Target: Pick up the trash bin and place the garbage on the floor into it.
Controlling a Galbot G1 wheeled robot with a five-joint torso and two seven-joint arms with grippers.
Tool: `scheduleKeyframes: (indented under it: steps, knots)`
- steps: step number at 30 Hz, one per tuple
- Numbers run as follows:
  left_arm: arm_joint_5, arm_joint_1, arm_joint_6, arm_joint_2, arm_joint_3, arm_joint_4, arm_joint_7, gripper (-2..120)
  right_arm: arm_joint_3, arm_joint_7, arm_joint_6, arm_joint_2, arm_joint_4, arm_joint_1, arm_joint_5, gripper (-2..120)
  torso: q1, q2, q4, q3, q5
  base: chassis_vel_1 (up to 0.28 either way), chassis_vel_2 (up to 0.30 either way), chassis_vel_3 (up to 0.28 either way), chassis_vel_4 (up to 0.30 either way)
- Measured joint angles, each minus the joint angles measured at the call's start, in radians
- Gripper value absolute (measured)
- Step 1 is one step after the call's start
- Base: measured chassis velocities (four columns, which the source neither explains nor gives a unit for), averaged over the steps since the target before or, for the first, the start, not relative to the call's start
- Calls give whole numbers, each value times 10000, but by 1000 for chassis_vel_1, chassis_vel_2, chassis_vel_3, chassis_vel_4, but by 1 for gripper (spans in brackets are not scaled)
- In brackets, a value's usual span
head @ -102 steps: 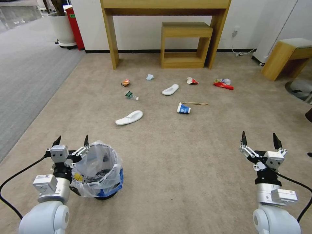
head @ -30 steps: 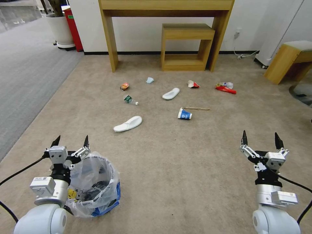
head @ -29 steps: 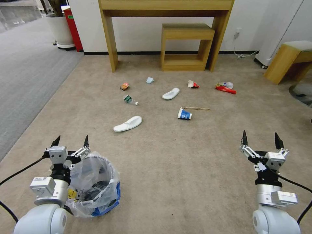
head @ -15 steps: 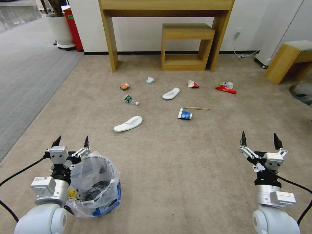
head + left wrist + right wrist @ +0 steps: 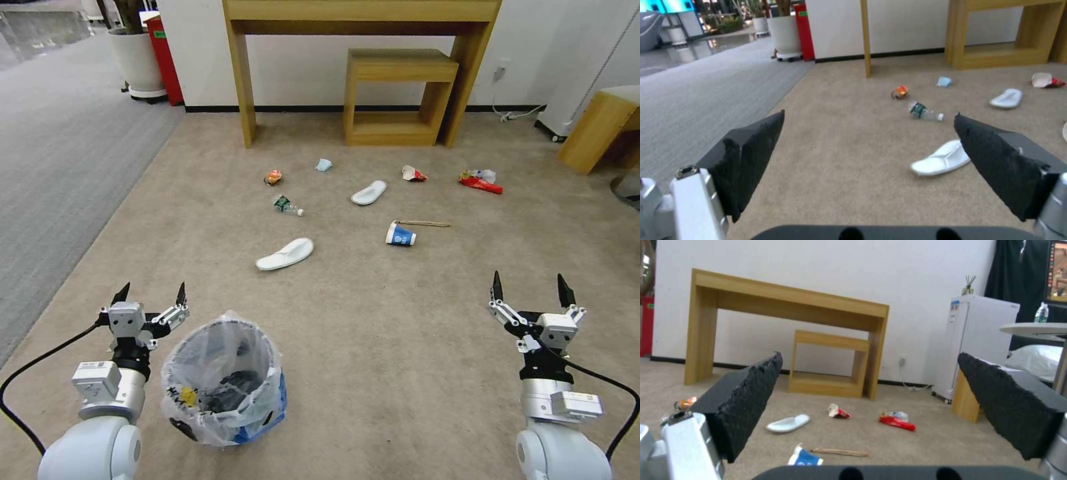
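Note:
The trash bin (image 5: pixel 223 380), round with a crinkly clear liner and blue low on its side, stands on the beige floor (image 5: pixel 373 333) just right of my open left gripper (image 5: pixel 152 293), apart from it. My right gripper (image 5: pixel 528 290) hangs open at the near right over bare carpet. Garbage lies ahead: a near white slipper (image 5: pixel 285 254), a farther slipper (image 5: pixel 369 193), a blue cup (image 5: pixel 400 235), a stick (image 5: pixel 420 223), a bottle (image 5: pixel 287 205), a can (image 5: pixel 273 177), a mask (image 5: pixel 323 165), a crushed cup (image 5: pixel 413 174) and a red wrapper (image 5: pixel 480 181). The left gripper (image 5: pixel 869 114) and right gripper (image 5: pixel 869 354) hold nothing.
A wooden desk (image 5: pixel 363 13) with a low shelf unit (image 5: pixel 400 93) under it stands against the far wall. Grey ribbed carpet (image 5: pixel 60 167), a white planter (image 5: pixel 137 60) and a red box (image 5: pixel 163 57) lie left. A wooden bench (image 5: pixel 600 127) stands right.
The whole head view has slid rightward, so the camera moved. The bin now sits a bit farther from my left gripper's fingers. Both grippers stay open.

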Motion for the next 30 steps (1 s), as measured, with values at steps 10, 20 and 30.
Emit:
scheduleKeyframes:
  steps: [10,20,30]
  knots:
    - [-295,82,138,70,11,43,-151,100,-66,11,77,2,-126,48,65,100,0,0,-1,0,-1,0,0,0,0]
    - [-4408,134,4859,1909,422,-1034,-2636,100,-45,99,88,-148,-166,47,177,100,0,0,-1,0,1,0,0,0,0]
    - [-5972,-94,5504,2749,911,-197,-3851,100,-153,123,88,-183,-145,30,177,100,0,0,-1,0,-1,0,0,0,0]
